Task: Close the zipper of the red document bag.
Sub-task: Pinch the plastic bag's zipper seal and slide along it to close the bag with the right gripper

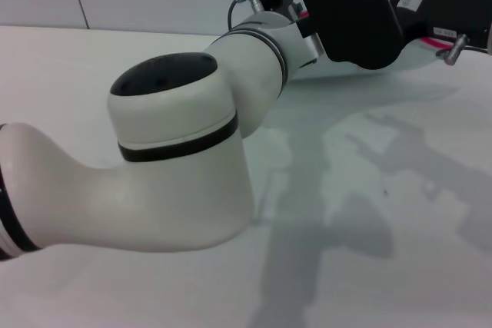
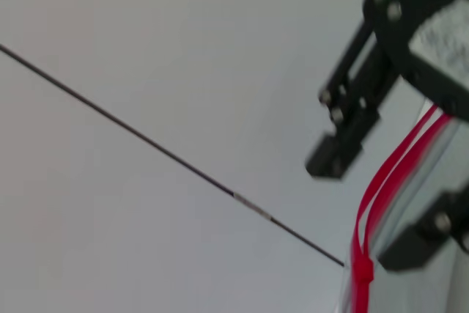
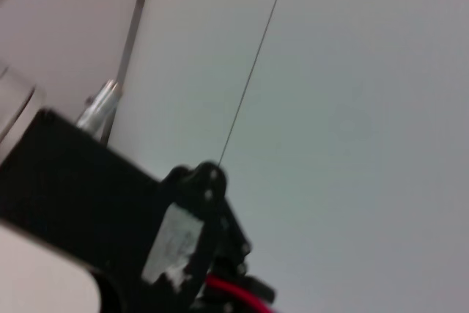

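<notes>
Lighting even, bright, diffuse. Head view: soft grey arm shadows fall on the white table (image 1: 369, 190) toward 4 o'clock; mild sheen on the left arm's shell (image 1: 177, 167). Both wrist views soft, out of focus, especially the red zipper (image 2: 381, 196).

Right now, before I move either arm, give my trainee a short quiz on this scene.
1. True or false: in the left wrist view, the two red tracks of the zipper lie joined along all their visible length.
2. What fills the head view's foreground? A the left arm, B a box, C a bottle.
3. In the left wrist view, which gripper shows at the zipper edge of the red document bag?
Key: 1 false, they part; 2 A; 3 the right gripper.
</notes>
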